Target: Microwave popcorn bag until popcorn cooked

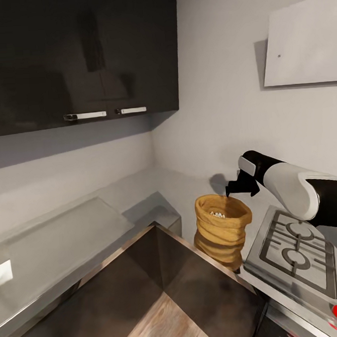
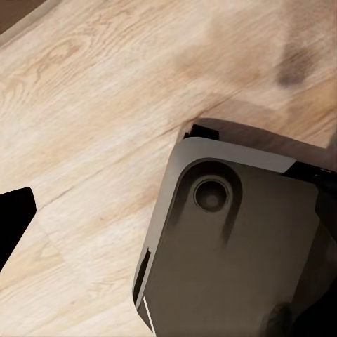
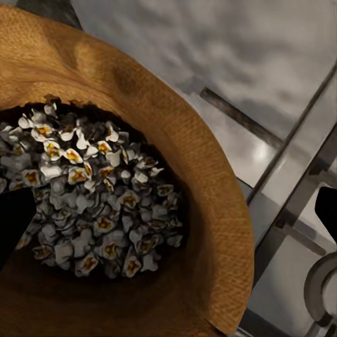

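Popcorn bag (image 1: 223, 231) upright on counter (image 1: 140, 200) beside hob (image 1: 298, 253). Right fingers (image 1: 233, 188) spread open, straddling its far rim; popcorn (image 3: 91, 196) visible inside. Left fingers' state: cannot tell.

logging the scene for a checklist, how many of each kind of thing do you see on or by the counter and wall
popcorn bag: 1
gas hob: 1
dark wall cabinet door handles: 2
white wall panel: 1
robot arm over the bag: 1
total: 6
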Controlling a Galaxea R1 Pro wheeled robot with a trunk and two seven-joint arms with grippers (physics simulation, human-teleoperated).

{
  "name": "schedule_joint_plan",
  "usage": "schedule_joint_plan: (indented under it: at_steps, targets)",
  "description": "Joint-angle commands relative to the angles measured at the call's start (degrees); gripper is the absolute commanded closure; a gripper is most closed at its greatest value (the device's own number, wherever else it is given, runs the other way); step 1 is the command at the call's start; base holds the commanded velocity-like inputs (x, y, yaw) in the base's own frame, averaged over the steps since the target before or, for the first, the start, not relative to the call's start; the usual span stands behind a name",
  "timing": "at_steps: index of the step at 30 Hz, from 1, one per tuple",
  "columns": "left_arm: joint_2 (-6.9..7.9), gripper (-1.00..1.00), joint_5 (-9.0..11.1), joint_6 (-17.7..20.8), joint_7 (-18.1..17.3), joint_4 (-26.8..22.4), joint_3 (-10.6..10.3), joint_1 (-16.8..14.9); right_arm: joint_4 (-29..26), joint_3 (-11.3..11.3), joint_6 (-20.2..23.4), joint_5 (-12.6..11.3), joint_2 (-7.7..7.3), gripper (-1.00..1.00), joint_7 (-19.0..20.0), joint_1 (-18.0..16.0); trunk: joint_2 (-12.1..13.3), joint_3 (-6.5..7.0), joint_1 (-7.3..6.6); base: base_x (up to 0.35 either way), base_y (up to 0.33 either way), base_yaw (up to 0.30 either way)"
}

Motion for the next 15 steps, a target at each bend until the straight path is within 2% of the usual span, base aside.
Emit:
schedule_joint_plan:
  at_steps: [1, 4, 9, 15]
  targets:
    - [0.00, -1.00, 0.00, -0.20, 0.03, 0.05, 0.08, -0.05, 0.11, -0.47, -0.02, -0.11, -0.01, -1.00, -0.55, -0.09, -0.08, -0.09, 0.02, 0.005, 0.000, 0.000]
    - [0.00, -1.00, 0.00, -0.20, 0.03, 0.05, 0.08, -0.05, 0.13, -0.43, 0.00, -0.11, -0.01, -1.00, -0.55, -0.09, -0.08, -0.09, 0.02, 0.012, -0.009, 0.000]
    - [0.00, -1.00, 0.00, -0.22, 0.03, 0.05, 0.08, -0.05, 0.15, -0.38, 0.00, -0.11, -0.57, -1.00, -0.55, -0.09, -0.08, -0.09, 0.02, 0.123, -0.110, 0.000]
    - [0.00, -1.00, 0.00, -0.20, 0.03, 0.05, 0.08, -0.05, 0.17, -0.36, 0.02, -0.11, -0.79, -1.00, -0.55, -0.01, -0.08, -0.09, 0.02, 0.014, -0.013, 0.000]
